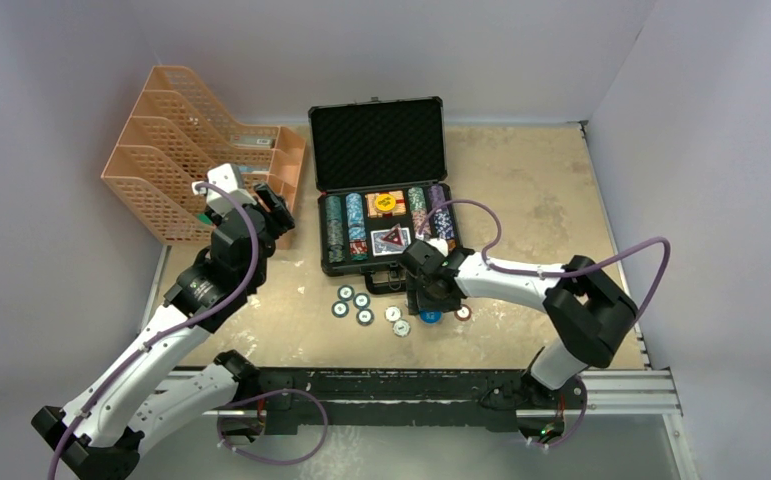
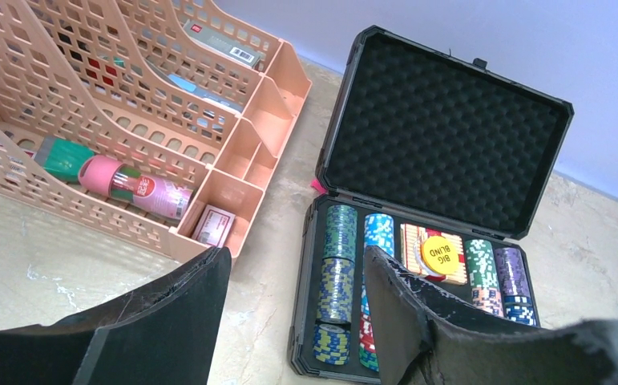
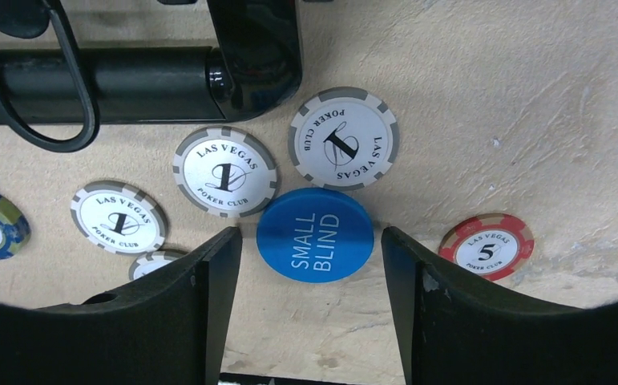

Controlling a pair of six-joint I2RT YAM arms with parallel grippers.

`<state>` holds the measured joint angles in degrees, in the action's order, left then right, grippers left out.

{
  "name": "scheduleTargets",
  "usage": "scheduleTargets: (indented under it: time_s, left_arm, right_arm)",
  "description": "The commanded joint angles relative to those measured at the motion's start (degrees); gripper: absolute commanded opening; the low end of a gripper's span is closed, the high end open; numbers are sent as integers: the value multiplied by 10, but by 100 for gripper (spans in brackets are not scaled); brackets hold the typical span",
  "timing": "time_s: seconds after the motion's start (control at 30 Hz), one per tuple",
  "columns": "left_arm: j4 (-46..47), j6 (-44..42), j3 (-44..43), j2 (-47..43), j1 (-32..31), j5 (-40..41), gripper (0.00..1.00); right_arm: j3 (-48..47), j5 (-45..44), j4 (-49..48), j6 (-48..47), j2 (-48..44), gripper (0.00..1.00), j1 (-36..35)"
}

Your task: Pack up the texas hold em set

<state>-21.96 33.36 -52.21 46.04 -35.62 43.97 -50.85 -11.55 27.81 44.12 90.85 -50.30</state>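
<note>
Jaws of the right gripper [image 3: 309,237] stand apart astride the blue button [image 3: 315,224] (neither touches it), red chip [image 3: 486,246] at three o'clock; left gripper [image 2: 296,255] jaws apart, empty

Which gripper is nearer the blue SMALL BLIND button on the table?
Right. The right gripper hangs directly over the SMALL BLIND button, an open finger on either side. The left gripper is far off to the left, beside the orange organiser.
</note>
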Motion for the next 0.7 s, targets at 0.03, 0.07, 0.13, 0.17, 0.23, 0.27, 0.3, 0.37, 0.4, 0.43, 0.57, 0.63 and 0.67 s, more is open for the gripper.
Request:
scheduleTargets:
  time_s: [0.03,0.07,0.13,0.17,0.23,0.27,0.3,0.37,0.4,0.43,0.57,0.63,0.67]
  left_arm:
    - [15,-8,-11,-7,5,14,62]
    - [15,-8,-10,-7,5,15,62]
    - [15,-8,-11,-7,5,15,62]
    - [15,-7,-10,-8,5,16,62]
    - [15,-6,-9,-9,5,16,62]
    - [15,-6,-9,-9,5,16,62]
    - [15,-6,-9,-9,5,17,62]
    - [15,-6,-10,-9,5,17,62]
    - [14,-6,-9,-9,5,18,62]
    - [14,-6,-8,-9,5,18,62]
    - [15,-4,-8,-9,5,17,62]
    - [16,-4,-8,-9,5,17,62]
    - [16,-5,-9,-8,5,17,62]
  right_arm:
    - [-10,-39,32,39,30,64,-6]
    - [-9,-43,33,42,35,63,-6]
    - [-7,-56,41,51,45,59,-9]
    - [-6,-63,46,57,50,57,-11]
    - [-5,-69,47,63,59,54,-14]
    - [-4,-69,46,66,61,52,-15]
    - [-2,-68,44,67,60,50,-16]
    - [-3,-69,41,73,49,48,-16]
    - [-6,-75,44,78,38,48,-16]
    - [-11,-82,48,84,25,47,-17]
    - [-39,-129,75,102,-47,47,-17]
    - [-41,-136,81,110,-77,48,-17]
    - [-41,-134,77,109,-87,48,-16]
